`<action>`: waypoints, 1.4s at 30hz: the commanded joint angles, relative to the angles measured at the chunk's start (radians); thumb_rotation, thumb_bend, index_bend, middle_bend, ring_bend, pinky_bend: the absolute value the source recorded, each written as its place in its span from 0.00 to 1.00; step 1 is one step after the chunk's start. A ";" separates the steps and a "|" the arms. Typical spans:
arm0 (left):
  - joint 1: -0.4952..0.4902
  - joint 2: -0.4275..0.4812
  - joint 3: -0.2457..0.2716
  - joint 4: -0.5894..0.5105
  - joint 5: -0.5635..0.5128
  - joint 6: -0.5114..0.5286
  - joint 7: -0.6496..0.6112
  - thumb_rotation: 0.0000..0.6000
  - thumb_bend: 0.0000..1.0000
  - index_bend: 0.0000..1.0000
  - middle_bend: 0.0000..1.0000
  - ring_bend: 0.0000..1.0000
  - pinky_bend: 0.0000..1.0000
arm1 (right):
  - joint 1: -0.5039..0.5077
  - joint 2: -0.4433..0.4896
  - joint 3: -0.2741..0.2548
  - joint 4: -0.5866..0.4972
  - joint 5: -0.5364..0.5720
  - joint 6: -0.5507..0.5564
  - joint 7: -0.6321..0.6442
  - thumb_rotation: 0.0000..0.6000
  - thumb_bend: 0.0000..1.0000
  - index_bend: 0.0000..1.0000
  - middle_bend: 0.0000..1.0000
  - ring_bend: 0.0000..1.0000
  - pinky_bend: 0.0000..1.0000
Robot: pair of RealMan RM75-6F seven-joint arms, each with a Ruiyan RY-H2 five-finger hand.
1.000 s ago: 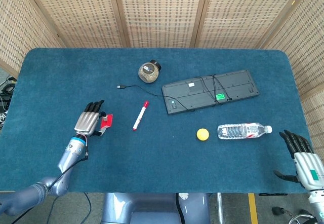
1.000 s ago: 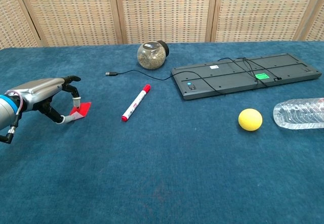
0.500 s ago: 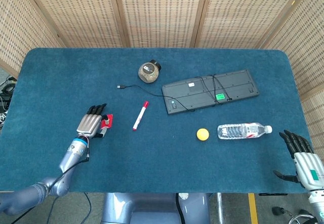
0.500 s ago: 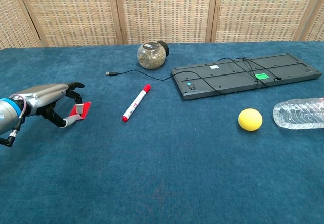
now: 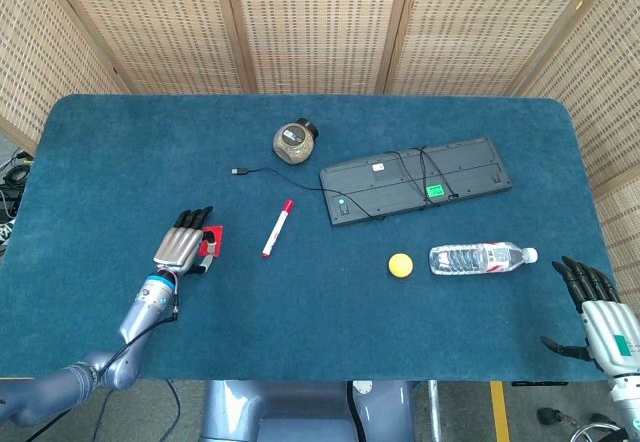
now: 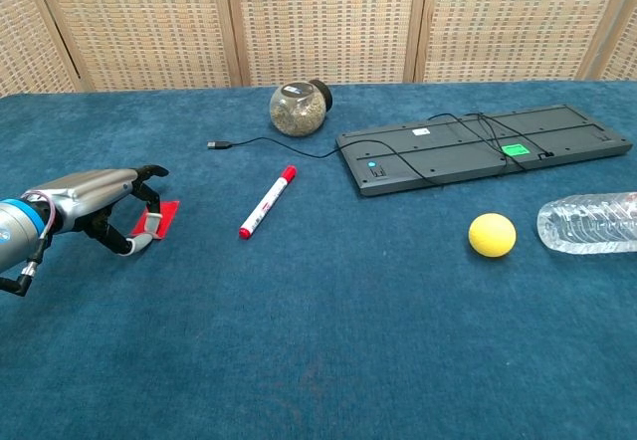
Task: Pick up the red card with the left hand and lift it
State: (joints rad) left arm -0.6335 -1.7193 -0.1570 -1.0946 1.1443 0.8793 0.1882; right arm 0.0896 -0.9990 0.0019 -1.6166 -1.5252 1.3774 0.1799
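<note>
The red card lies low on the blue table at the left, left of the red marker. My left hand reaches over its near edge. In the chest view the left hand pinches the red card between thumb and a finger, and the card sits nearly flat, close to the cloth. My right hand hangs off the table's near right corner with fingers apart and nothing in it.
A jar, a black cable and a dark keyboard lie mid-table. A yellow ball and a lying water bottle are to the right. Wicker screens stand behind the table.
My left hand has shifted a little toward the table's near edge while closing into a pinch. The card has stayed nearly flat. The right hand has not moved.
</note>
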 commanded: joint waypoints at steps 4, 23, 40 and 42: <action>-0.001 0.000 -0.002 0.000 -0.006 -0.001 0.004 1.00 0.46 0.63 0.00 0.00 0.00 | 0.001 0.000 -0.001 0.000 -0.001 -0.001 -0.002 1.00 0.00 0.05 0.00 0.00 0.00; -0.098 0.031 -0.162 0.111 -0.027 -0.015 -0.153 1.00 0.46 0.64 0.00 0.00 0.00 | 0.009 -0.013 0.006 0.014 0.008 -0.010 -0.018 1.00 0.00 0.05 0.00 0.00 0.00; 0.071 0.324 -0.055 -0.262 0.241 0.239 -0.425 1.00 0.45 0.64 0.00 0.00 0.00 | 0.013 -0.024 0.007 0.014 0.018 -0.021 -0.039 1.00 0.00 0.05 0.00 0.00 0.00; 0.113 0.385 -0.014 -0.342 0.289 0.276 -0.472 1.00 0.45 0.64 0.00 0.00 0.00 | 0.012 -0.022 0.007 0.013 0.017 -0.018 -0.034 1.00 0.00 0.05 0.00 0.00 0.00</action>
State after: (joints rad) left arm -0.5896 -1.4259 -0.2344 -1.3305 1.3548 1.0880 -0.2090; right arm 0.1024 -1.0215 0.0089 -1.6036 -1.5076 1.3586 0.1454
